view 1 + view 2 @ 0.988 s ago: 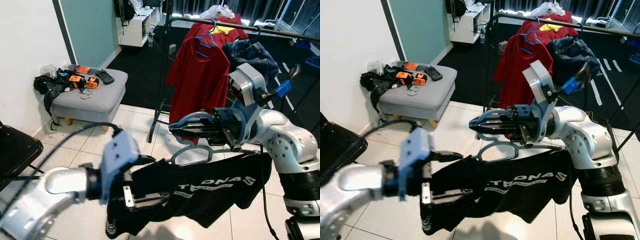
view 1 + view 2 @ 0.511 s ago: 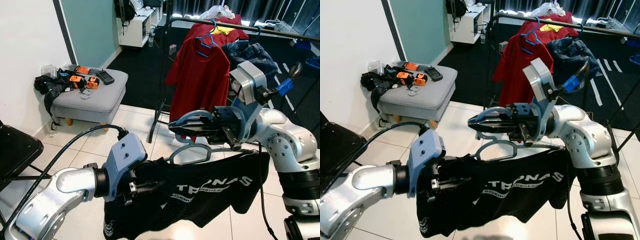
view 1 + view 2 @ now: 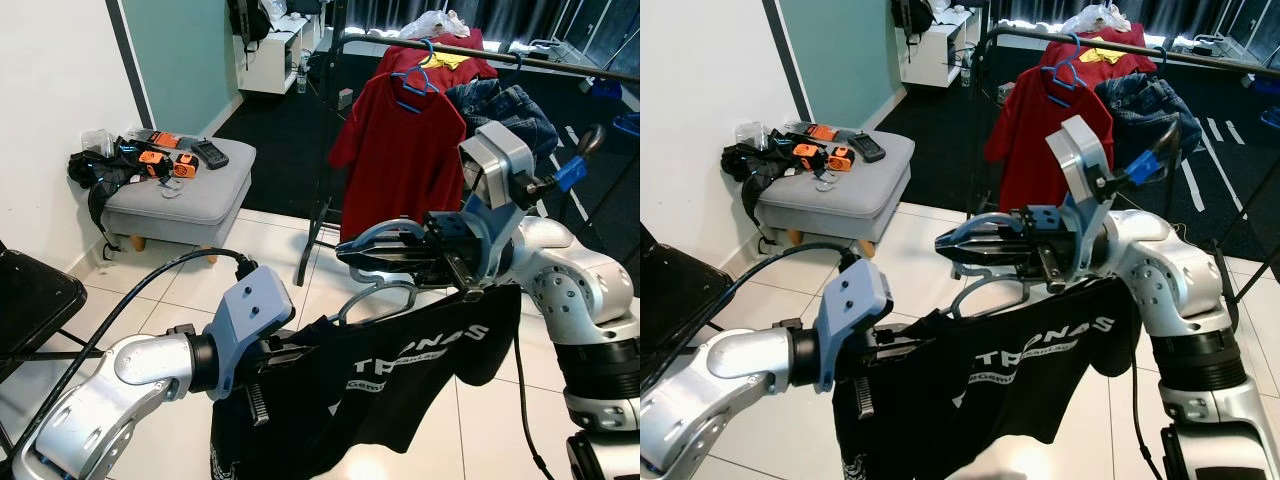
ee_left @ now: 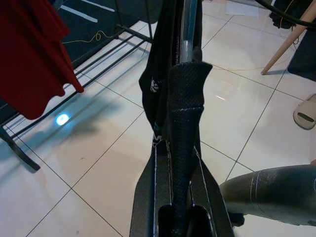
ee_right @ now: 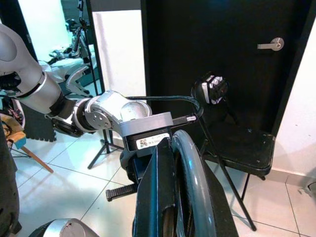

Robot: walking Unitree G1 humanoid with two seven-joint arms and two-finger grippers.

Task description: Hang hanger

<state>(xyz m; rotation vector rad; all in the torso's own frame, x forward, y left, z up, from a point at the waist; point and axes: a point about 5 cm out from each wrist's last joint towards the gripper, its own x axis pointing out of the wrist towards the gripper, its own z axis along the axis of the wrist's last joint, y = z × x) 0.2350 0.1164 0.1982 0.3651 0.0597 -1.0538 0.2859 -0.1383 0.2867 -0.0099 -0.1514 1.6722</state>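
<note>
At about 9 o'clock in the head view, a grey ottoman against the white wall carries orange-and-black gadgets and a tangle of black straps, while a black folding chair sits at the left edge. Low at 7 o'clock, the left claw is pressed together, pinching one end of a black T-shirt with white lettering; the wrist view shows its textured black fingers closed on the dark cloth above the white tiled floor. The shirt hangs on a grey hanger near the centre of the frame, its hook curling up at the neckline. The right claw, just above it at roughly 3 o'clock, reaches toward the robot's left with its fingers closed around the hanger, whose grey curve runs between them in the right wrist view. Beyond, at 12 to 1 o'clock, a black clothes rail holds a red T-shirt on a blue hanger and, beside it, denim garments, well apart from the hanger in the robot's grip.
</note>
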